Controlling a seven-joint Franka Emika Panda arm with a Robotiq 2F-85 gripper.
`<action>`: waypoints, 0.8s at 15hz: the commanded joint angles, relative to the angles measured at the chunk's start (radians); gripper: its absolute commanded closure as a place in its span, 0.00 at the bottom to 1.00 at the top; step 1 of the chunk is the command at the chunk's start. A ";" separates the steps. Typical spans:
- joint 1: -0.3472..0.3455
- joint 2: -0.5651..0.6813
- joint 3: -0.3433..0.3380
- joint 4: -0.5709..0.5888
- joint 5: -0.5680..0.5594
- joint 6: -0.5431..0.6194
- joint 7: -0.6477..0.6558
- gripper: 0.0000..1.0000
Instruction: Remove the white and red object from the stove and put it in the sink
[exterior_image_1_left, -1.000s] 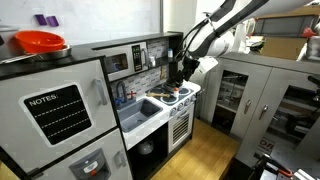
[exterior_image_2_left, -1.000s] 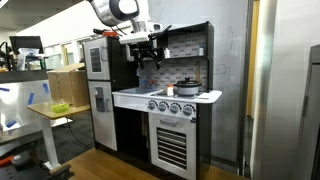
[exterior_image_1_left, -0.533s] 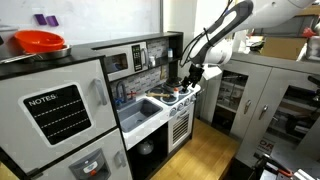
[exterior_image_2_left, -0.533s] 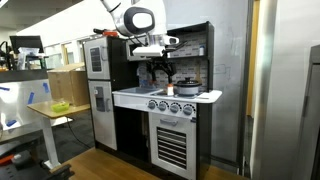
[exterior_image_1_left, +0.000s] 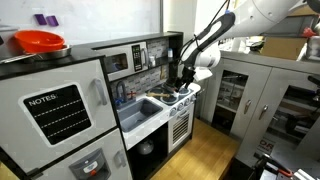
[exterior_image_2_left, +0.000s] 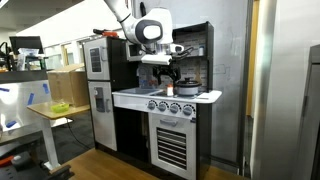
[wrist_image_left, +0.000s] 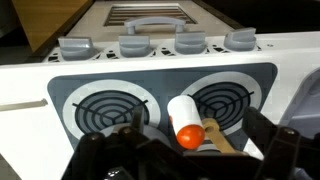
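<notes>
The white and red object (wrist_image_left: 183, 118) is a small white cylinder with a red-orange end. It stands between the two front burners of the white stove (wrist_image_left: 160, 82), against a wooden stick. My gripper (wrist_image_left: 198, 138) is open just above it, with one dark finger on each side and not touching it. In both exterior views the gripper (exterior_image_1_left: 187, 78) (exterior_image_2_left: 168, 78) hangs over the stove (exterior_image_1_left: 180, 98) (exterior_image_2_left: 178, 99). The sink (exterior_image_1_left: 141, 109) is beside the stove.
A dark pot (exterior_image_2_left: 187, 88) stands at the back of the stove. A row of grey knobs (wrist_image_left: 150, 43) lines the stove's front edge. A red-orange bowl (exterior_image_1_left: 40, 42) sits on top of the toy fridge. Metal cabinets (exterior_image_1_left: 262, 95) stand beside the kitchen.
The arm has come down closer to the cooktop. The gripper has stayed open.
</notes>
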 joint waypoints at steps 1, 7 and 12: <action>-0.029 0.060 0.037 0.076 -0.018 -0.015 0.028 0.00; -0.023 0.144 0.038 0.177 -0.057 -0.029 0.068 0.34; -0.025 0.181 0.041 0.237 -0.086 -0.047 0.096 0.68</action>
